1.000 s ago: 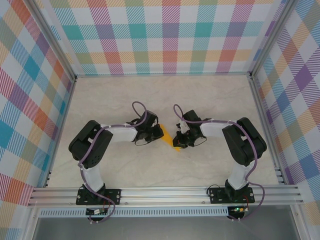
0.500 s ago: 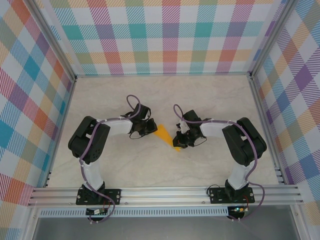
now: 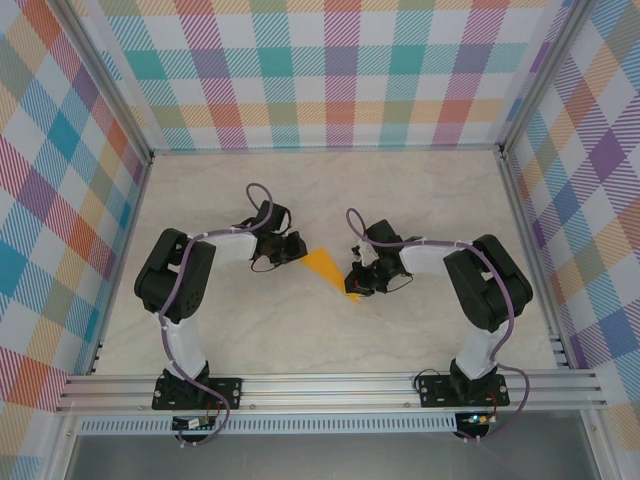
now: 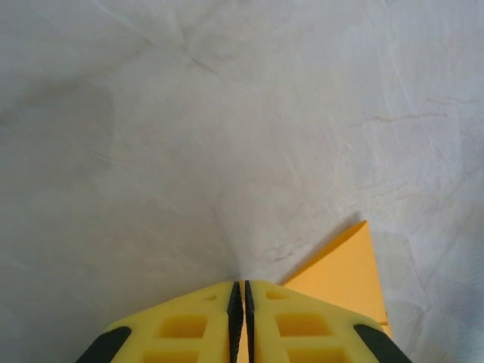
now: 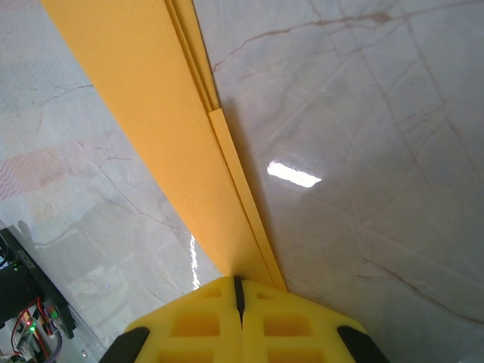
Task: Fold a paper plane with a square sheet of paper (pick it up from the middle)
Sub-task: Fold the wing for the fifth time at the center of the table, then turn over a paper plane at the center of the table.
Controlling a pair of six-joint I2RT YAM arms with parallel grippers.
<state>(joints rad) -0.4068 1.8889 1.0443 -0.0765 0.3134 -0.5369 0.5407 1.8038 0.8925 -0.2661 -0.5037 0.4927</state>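
The square sheet of paper (image 3: 325,266) is folded into a flat orange wedge on the marble tabletop between the two arms, its narrow tip pointing toward the near right. My right gripper (image 3: 357,288) is shut on that tip, and the layered folds (image 5: 174,128) run away from its fingers (image 5: 239,289). My left gripper (image 3: 297,252) is at the wedge's wide left corner, jaws slightly open. The paper (image 4: 344,272) passes behind its right finger, and a thin orange strip shows between the pads (image 4: 240,291).
The marble tabletop (image 3: 300,190) is bounded by checked walls at the back and both sides, with aluminium rails (image 3: 330,388) along the near edge. Open surface lies behind and in front of the grippers.
My left gripper has slid left along the paper, from over its middle to its left corner, uncovering the whole wedge. The right gripper and the paper's tip stayed in place.
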